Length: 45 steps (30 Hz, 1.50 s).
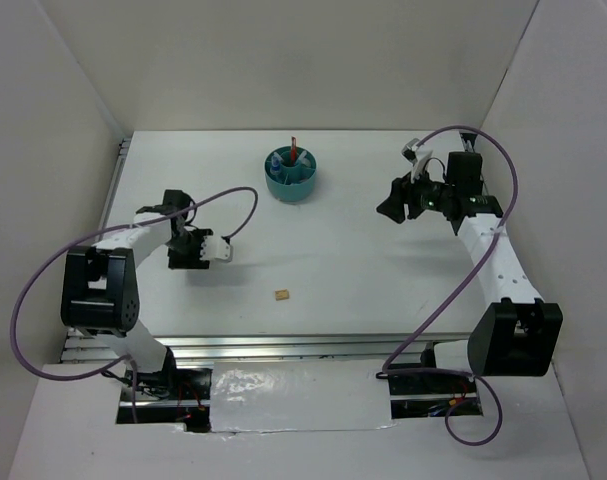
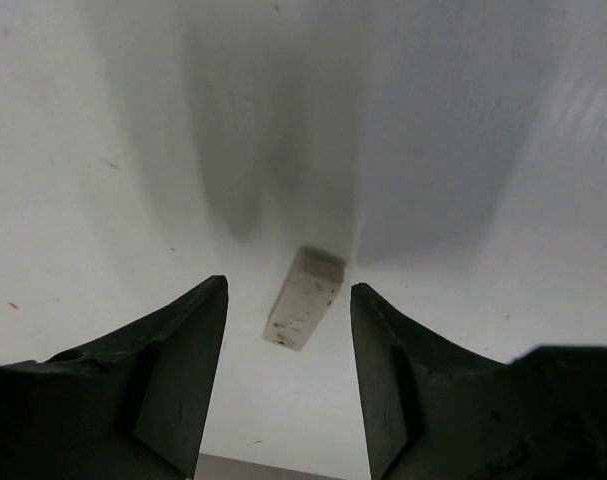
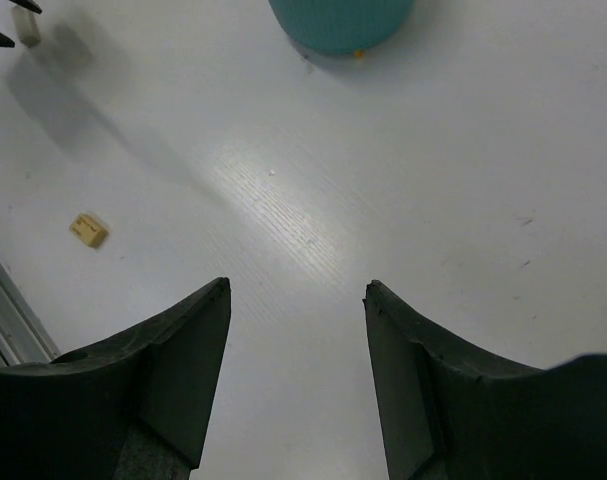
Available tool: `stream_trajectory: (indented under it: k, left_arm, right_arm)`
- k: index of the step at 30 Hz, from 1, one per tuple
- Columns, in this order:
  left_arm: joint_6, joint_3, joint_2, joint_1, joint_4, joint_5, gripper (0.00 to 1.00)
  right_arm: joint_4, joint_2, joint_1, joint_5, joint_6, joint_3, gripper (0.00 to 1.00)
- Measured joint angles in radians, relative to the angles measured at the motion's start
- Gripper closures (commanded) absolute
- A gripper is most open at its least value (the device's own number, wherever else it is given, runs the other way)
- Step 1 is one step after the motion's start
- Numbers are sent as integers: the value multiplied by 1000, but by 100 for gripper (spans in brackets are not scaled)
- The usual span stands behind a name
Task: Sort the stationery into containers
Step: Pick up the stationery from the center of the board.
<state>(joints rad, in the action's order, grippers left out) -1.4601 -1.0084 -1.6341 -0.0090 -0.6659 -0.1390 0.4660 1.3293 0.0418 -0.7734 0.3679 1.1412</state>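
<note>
the left gripper (image 2: 288, 290) hangs low over the white table (image 1: 363, 270) with its jaws spread wide. a pale rectangular block (image 2: 305, 296) lies flat just beyond the fingertips, touched by neither. the right gripper (image 3: 297, 287) is spread apart too and holds nothing. the teal organiser (image 1: 291, 172) stands at the far middle, and a small tan block (image 1: 282, 295) lies well apart, nearer the front edge.

White table top (image 1: 363, 270): matt, with a few small dark specks (image 3: 526, 220) visible in the right wrist view. Plain white walls (image 1: 283, 60) enclose it on three sides. Aluminium rail (image 1: 283, 345) runs along the near edge. A white cover panel (image 1: 303, 400) lies just beyond it.
</note>
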Motion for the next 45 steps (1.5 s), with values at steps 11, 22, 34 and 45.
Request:
stream_trajectory:
  k: [11, 22, 34, 45]
  left_arm:
    - [33, 0, -55, -173, 70, 309, 35]
    - [80, -64, -130, -214, -16, 403, 33]
    - [107, -145, -130, -212, -79, 393, 41]
    - [102, -108, -128, -213, -109, 388, 20]
  right_arm:
    - [10, 0, 29, 11, 2, -5, 37]
    - [37, 0, 38, 14, 19, -5, 37]
    - [53, 1, 38, 13, 19, -5, 37]
    - [79, 1, 38, 15, 26, -5, 37]
